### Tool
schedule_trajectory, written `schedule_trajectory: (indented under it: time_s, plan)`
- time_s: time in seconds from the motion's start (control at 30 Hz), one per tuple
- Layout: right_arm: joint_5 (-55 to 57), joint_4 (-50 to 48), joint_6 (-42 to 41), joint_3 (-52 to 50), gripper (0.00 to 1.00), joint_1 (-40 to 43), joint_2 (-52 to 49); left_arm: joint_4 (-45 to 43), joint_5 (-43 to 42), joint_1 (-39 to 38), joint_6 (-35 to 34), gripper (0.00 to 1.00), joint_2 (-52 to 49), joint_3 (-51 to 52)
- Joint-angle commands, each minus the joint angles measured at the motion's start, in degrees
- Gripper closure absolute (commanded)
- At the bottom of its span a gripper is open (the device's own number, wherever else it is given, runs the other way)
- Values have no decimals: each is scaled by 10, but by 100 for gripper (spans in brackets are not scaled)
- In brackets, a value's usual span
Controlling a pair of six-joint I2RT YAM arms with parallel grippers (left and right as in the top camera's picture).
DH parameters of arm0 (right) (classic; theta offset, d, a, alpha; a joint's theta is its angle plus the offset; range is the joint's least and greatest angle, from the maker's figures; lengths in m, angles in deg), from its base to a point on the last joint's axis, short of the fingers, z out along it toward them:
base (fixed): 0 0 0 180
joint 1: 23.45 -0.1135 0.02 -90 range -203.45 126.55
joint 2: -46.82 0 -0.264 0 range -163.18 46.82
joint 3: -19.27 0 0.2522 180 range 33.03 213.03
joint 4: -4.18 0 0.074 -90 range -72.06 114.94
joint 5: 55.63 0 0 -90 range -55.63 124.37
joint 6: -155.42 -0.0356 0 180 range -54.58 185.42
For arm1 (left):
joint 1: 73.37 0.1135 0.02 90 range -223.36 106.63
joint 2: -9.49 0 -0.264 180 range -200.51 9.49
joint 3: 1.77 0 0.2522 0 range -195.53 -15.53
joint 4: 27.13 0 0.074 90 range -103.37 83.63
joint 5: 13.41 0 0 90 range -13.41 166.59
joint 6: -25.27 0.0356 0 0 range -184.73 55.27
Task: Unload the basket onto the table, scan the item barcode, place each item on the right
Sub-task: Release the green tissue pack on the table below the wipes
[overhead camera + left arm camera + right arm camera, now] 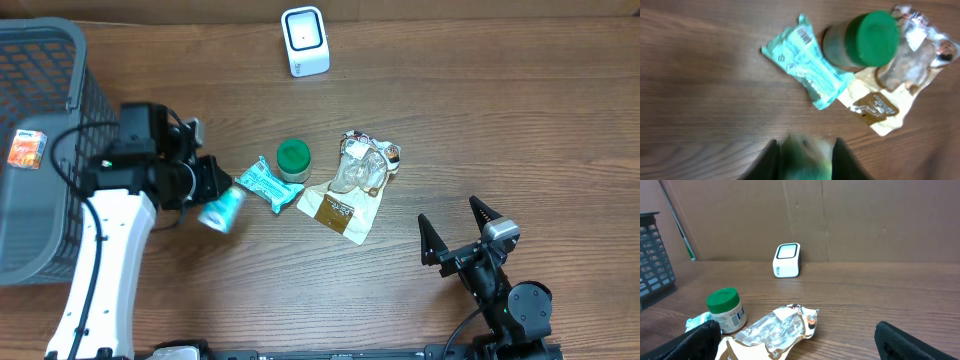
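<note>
My left gripper hangs over the table's left part, shut on a teal-green item. In the left wrist view that item fills the gap between the fingers and is blurred. No barcode on it shows. The white scanner stands at the table's far edge, well apart from the held item; the right wrist view shows the scanner too. My right gripper hangs still above the table at the front right, open wide with nothing between its fingers.
A teal packet, a green-lidded jar and a crumpled foil bag lie together mid-table. A grey mesh basket at the left holds an orange packet. Cardboard walls the far side.
</note>
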Motion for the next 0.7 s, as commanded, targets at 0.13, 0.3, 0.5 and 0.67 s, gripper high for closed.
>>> schedule_trajectory:
  time_s: [0.13,0.3,0.5,0.67]
  plan:
    - [-3,-2,-3,-6,0,-3,5,-73,-19,-6,-22,44,5,44]
    - [-3,-2,-3,-6,0,-3,5,-83,-26,-6,-22,43,6,-8]
    - [-3,-2,-3,-6,0,-3,5,-31,5,23,-9,26,6,-223]
    - [-3,-2,-3,-6,0,-3,5,-39,70,78,-10,0,6,-369]
